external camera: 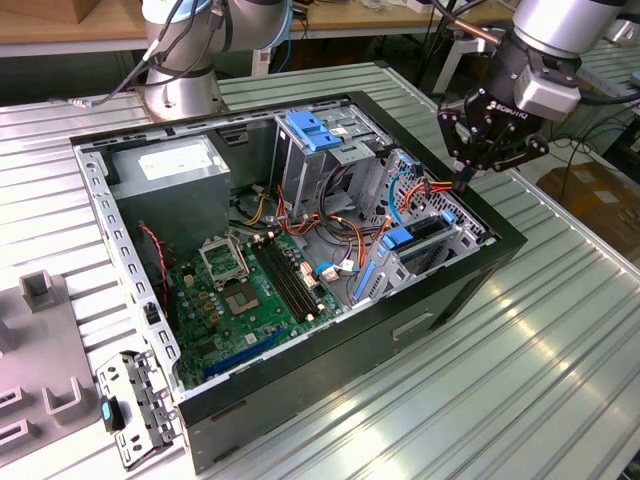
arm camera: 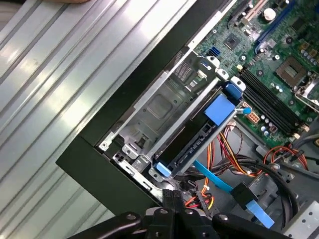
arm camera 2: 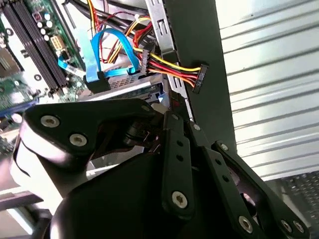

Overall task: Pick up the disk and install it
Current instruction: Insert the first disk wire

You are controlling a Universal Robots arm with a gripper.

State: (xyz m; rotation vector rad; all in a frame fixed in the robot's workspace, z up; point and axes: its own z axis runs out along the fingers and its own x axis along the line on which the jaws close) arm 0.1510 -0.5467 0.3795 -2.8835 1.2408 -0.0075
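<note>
The disk [external camera: 424, 232] stands on edge in the drive bay at the front corner of the open computer case, on the exterior view's right. Its blue carrier rails [arm camera: 194, 142] run along the bay's slot, with a blue tab [arm camera: 219, 107] at one end. In the second wrist view a silver-grey strip of the disk [arm camera 2: 130, 83] shows under a blue data cable. My gripper [external camera: 462, 180] hangs just above the case rim beside that bay. Its fingers [arm camera: 172, 199] are shut, tips together with nothing between them, close over the red and yellow power cables [arm camera 2: 172, 67].
The black case [external camera: 330, 340] lies open on a ribbed metal table. Inside are a grey power-supply box [external camera: 170, 165], a tall metal cage with a blue latch [external camera: 315, 130], the motherboard [external camera: 250, 290] and loose cables. Grey fixtures [external camera: 40, 290] sit on the exterior view's left; another arm's base [external camera: 180, 90] stands behind.
</note>
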